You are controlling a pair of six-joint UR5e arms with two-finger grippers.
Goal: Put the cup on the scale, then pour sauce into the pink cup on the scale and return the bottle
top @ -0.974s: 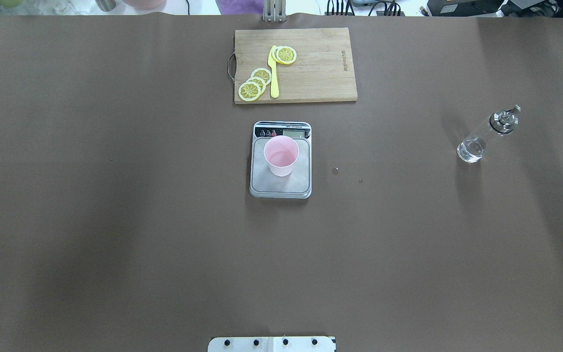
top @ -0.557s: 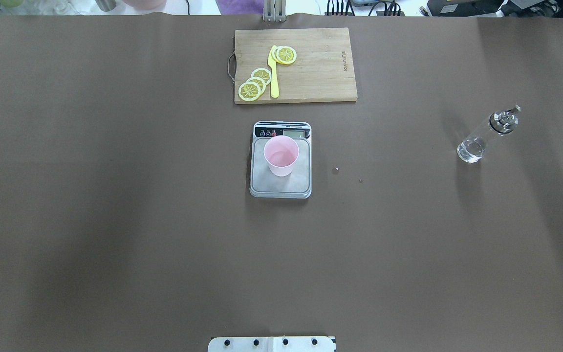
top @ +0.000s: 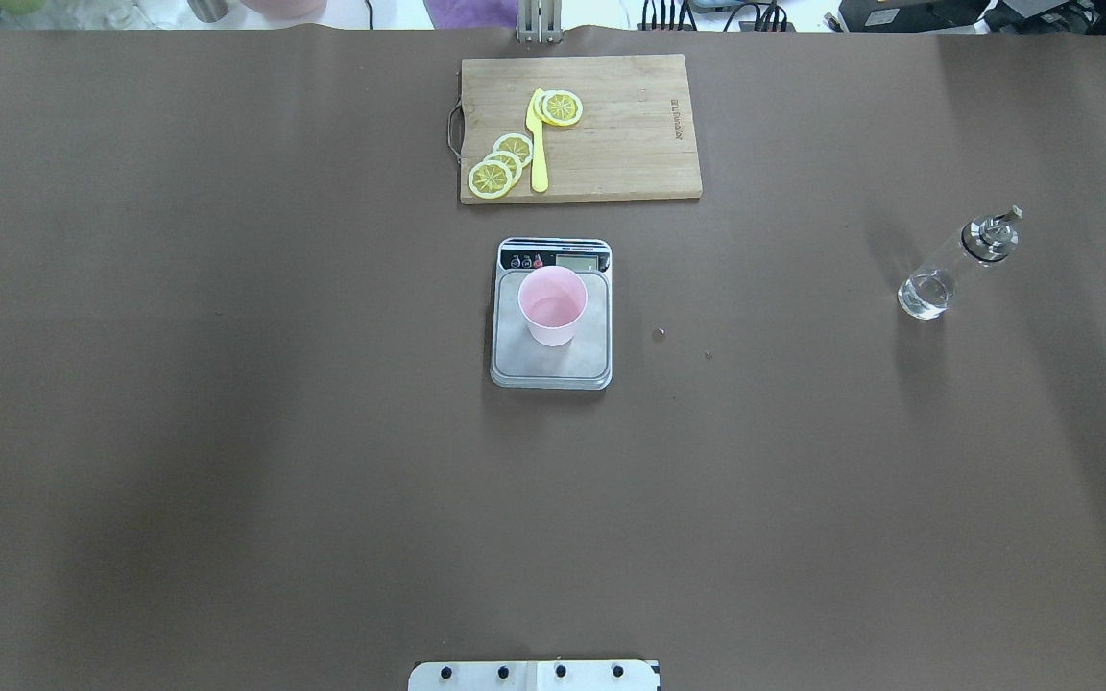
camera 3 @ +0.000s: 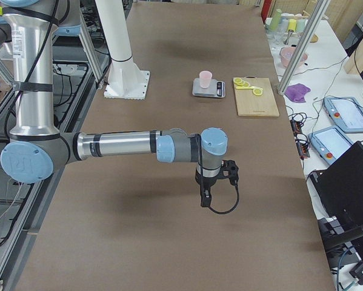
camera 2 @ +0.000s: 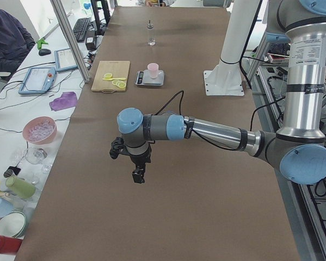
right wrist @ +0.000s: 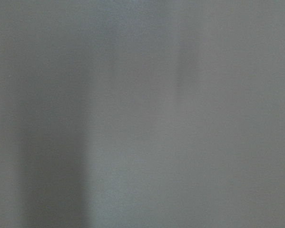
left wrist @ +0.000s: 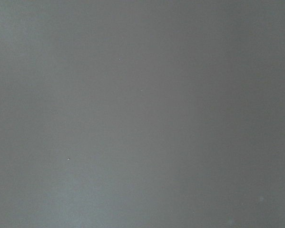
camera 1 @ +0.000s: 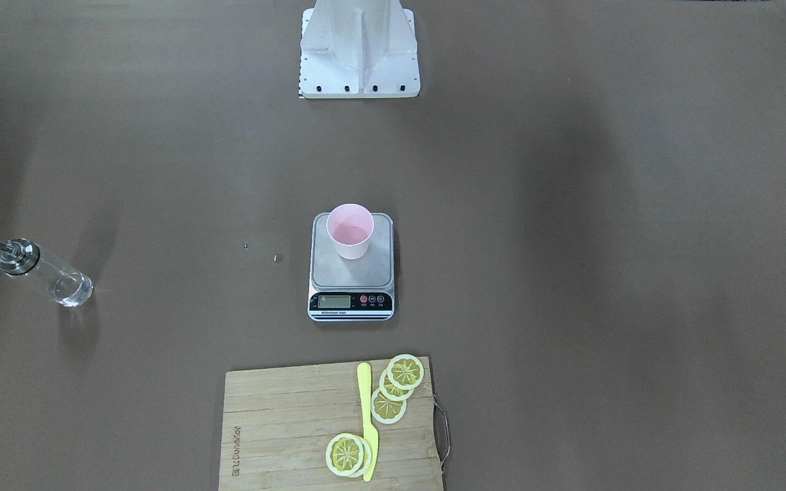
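The pale pink cup [top: 553, 305] stands upright on the steel platform of the scale [top: 551, 363] at the table's middle. Far out on the right side of the overhead view, the clear glass bottle [top: 954, 266] with its silver spout stands alone, a little clear sauce [top: 923, 294] in its bottom. Neither gripper touches anything. Only the side views show them: the left gripper [camera 2: 138, 175] hangs above bare table far from the scale [camera 2: 149, 80], and the right gripper [camera 3: 204, 197] does likewise. I cannot tell whether either is open or shut. Both wrist views show only blurred table.
A wooden cutting board [top: 630, 144] with lemon slices [top: 500, 165] and a yellow knife [top: 538, 144] lies behind the scale. Two small droplets [top: 659, 334] sit right of the scale. The robot's base [camera 1: 359, 48] stands opposite. A person [camera 2: 5, 38] sits beside the table.
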